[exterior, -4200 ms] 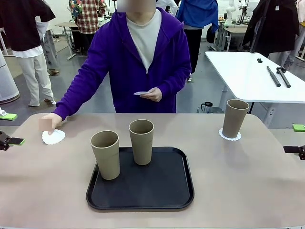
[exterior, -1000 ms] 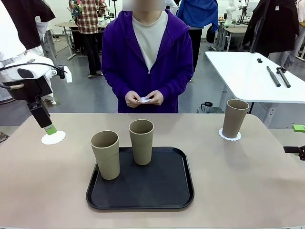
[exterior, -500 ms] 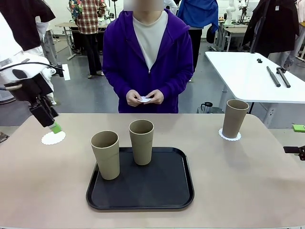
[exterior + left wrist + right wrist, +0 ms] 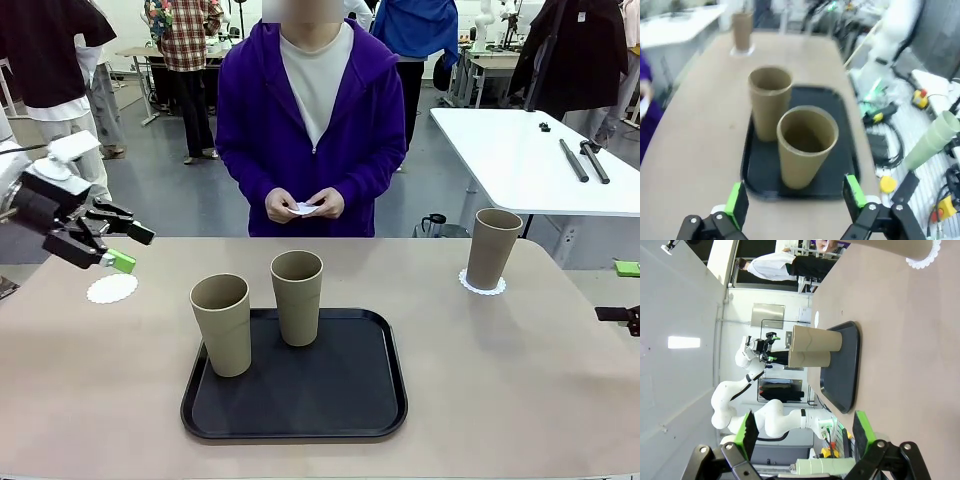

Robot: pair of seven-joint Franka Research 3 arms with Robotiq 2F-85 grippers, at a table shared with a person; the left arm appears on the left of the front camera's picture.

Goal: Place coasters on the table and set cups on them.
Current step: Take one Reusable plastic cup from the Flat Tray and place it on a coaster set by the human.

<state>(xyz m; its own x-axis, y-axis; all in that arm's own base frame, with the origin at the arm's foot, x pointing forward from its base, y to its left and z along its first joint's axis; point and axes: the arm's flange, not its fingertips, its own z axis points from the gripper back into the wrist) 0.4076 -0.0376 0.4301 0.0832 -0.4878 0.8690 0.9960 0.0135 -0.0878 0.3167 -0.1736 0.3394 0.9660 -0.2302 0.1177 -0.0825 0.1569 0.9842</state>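
Cup (image 4: pixel 221 325) straight ahead of the left gripper (image 4: pixel 133 250).
Jaws wide and empty, left of the tray (image 4: pixel 350 400); cup upright on the tray's left side, bare coaster (image 4: pixel 111 289) off that side too.

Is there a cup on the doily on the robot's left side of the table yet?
No, that coaster lies bare, while the nearer cup and the farther cup both stand on the black tray.

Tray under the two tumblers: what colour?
The rounded-square tray is matte black, clearest in the front view.
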